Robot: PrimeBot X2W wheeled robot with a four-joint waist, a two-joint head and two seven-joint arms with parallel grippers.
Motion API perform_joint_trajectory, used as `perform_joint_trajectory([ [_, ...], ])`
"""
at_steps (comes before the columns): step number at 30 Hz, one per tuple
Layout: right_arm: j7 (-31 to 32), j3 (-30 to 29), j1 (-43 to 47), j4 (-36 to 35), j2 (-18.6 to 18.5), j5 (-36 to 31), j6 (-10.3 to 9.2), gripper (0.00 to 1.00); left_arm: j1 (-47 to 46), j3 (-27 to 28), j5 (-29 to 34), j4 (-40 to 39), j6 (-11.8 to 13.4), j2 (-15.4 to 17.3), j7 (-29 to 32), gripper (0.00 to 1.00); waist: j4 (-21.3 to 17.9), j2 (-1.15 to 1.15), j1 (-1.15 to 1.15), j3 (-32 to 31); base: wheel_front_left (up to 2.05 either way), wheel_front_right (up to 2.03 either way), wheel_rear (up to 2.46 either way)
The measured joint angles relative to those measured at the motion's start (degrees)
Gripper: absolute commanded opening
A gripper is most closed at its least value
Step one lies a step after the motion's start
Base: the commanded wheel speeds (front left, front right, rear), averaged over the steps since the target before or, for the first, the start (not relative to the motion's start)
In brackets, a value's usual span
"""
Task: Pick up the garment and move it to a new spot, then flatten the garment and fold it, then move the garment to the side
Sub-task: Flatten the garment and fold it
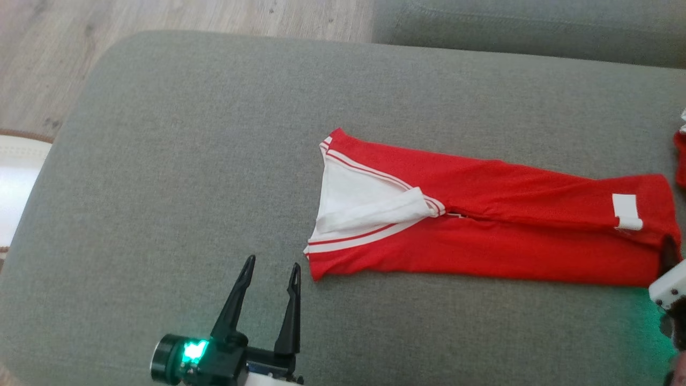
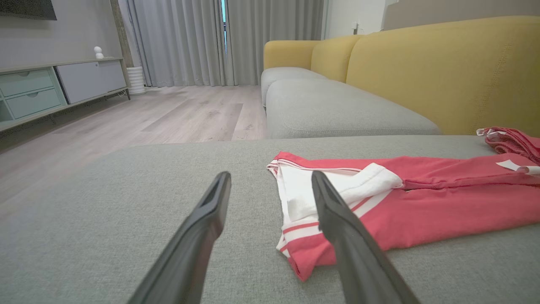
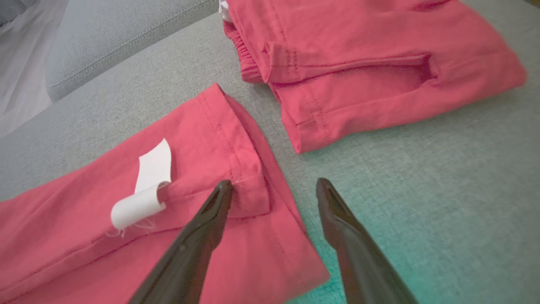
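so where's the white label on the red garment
On the right of the head view, the white label sits near the hem end of the red garment, close to the right gripper.

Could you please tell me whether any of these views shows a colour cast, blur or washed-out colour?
Head view: garment saturated red, a green glow on the cushion at lower right. Right wrist view: a green tint beside the right tool, the second folded red garment slightly blurred. Left wrist view: sharp, garment paler pink.

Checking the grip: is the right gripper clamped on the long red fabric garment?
No, the right gripper stands open over the red garment with nothing between its jaws.
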Motion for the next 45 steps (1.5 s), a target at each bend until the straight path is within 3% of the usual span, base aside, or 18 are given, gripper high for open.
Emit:
perform_joint_trajectory([
  [6, 1.08, -3.68, -4.32, 5.79, -0.10, -2.96, 0.00, 1.00, -0.82, 0.23, 0.05, 0.29, -0.52, -0.92, 0.00, 1.00, 0.83, 0.00, 0.00, 1.56, 0.00, 0.00, 0.00],
  [7, 1.25, -3.87, -4.49, 6.31, -0.22, -3.18, -0.01, 0.93, -1.00, 0.25, 0.05, 0.30, -0.67, -1.02, 0.00, 1.00, 1.07, 0.00, 0.00, 1.71, 0.00, 0.00, 0.00],
  [8, 1.79, -3.89, -4.65, 6.59, -0.45, -3.09, 0.00, 0.61, -1.05, 0.30, 0.05, 0.30, -0.82, -1.08, 0.00, 1.00, 1.26, 0.00, 0.00, 1.81, 0.00, 0.00, 0.00],
  [9, 2.23, -4.02, -5.04, 6.88, -0.64, -2.66, 0.00, 0.38, -1.04, 0.40, 0.05, 0.33, -0.92, -1.14, 0.00, 1.00, 1.38, 0.00, 0.00, 1.85, 0.00, 0.00, 0.00],
  [10, 2.47, -3.94, -5.45, 7.12, -0.76, -2.16, 0.00, 0.00, -1.04, 0.56, 0.05, 0.35, -0.92, -1.21, 0.00, 1.00, 1.41, 0.00, 0.00, 1.88, 0.00, 0.00, 0.00],
  [19, 0.38, -2.23, -4.62, 7.15, -0.80, 1.71, 0.00, 0.00, -1.02, 1.64, 0.09, 1.12, -1.44, -1.66, 0.00, 1.00, 0.68, 0.00, 0.00, 0.07, 0.00, 0.00, 0.00],
  [30, 0.07, 0.13, -0.19, 0.41, -2.89, 7.33, 0.00, 0.00, -0.25, 2.35, 1.11, 1.63, -2.13, -1.71, 0.00, 1.00, -0.99, 0.00, 0.00, -3.39, 0.00, 0.00, 0.00],
  [35, 0.59, 7.09, -0.09, -5.97, -1.47, 10.96, -0.01, 0.00, 1.27, 2.79, 1.59, 2.04, -2.56, -1.70, 0.00, 1.00, -1.24, 0.00, 0.00, -4.79, 0.00, 0.00, 0.00],
  [38, 0.57, 14.44, 0.97, -10.45, -0.09, 14.16, 0.00, 0.00, 1.60, 2.69, 1.59, 2.53, -3.01, -1.70, 0.00, 1.00, -0.50, 0.00, 0.00, -5.78, 0.00, 0.00, 0.00],
  [45, -2.79, 30.44, 3.92, -10.54, 0.10, 25.61, -0.01, 0.00, 1.63, 2.09, 1.59, 3.20, -3.53, -1.71, 0.00, 1.00, 2.32, 0.00, -0.01, -6.89, 0.00, 0.00, 0.00],
])
